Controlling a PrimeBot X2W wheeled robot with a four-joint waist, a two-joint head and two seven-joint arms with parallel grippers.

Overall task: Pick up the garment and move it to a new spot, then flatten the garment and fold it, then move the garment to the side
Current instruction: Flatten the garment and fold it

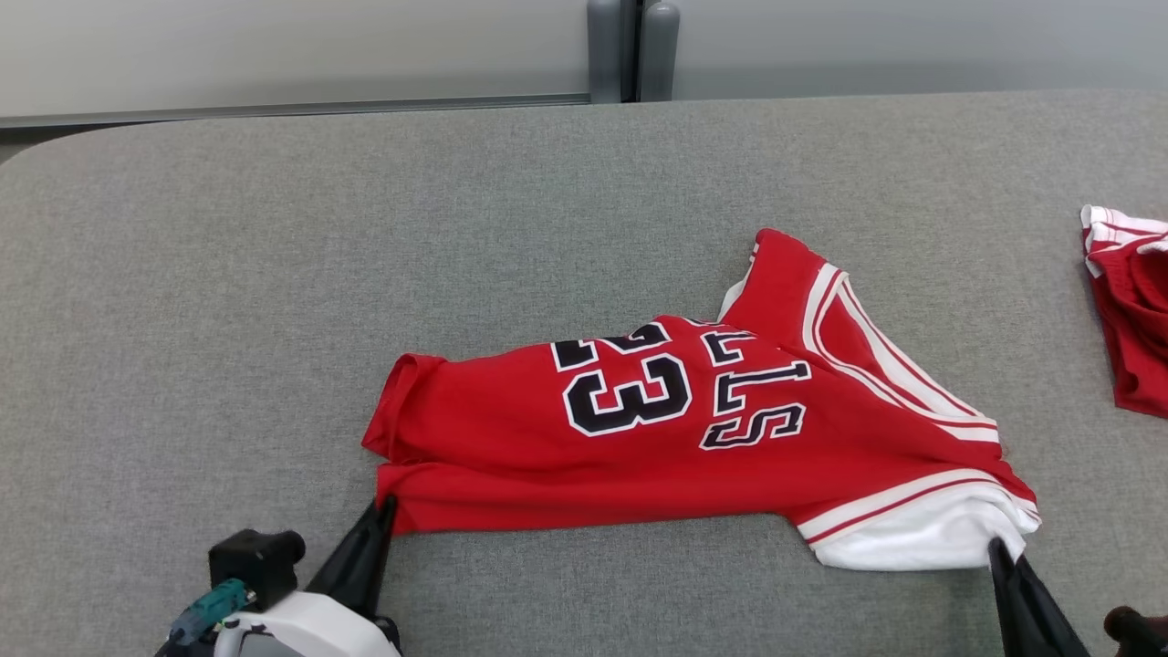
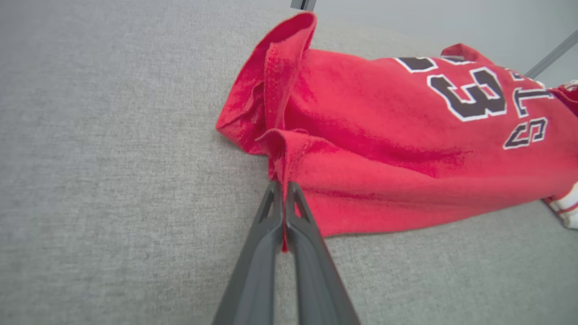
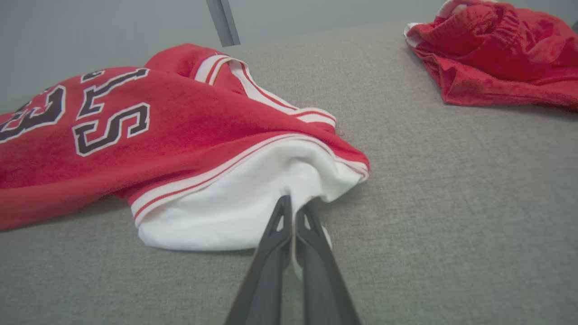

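Note:
The garment (image 1: 693, 429) is a red jersey with white trim and a black "23", lying rumpled across the middle of the grey table. My left gripper (image 1: 385, 505) is shut on its near left red corner; the left wrist view has the garment (image 2: 384, 135) pinched between the closed fingers of the left gripper (image 2: 283, 185). My right gripper (image 1: 996, 546) is shut on the white part at the garment's near right corner. In the right wrist view the right gripper (image 3: 295, 201) clamps the white cloth of the garment (image 3: 180, 135).
A second red garment (image 1: 1131, 310) lies at the table's right edge, also the crumpled red heap (image 3: 496, 58) in the right wrist view. The grey table (image 1: 274, 274) stretches wide to the left and back. A grey post (image 1: 630, 46) stands beyond the far edge.

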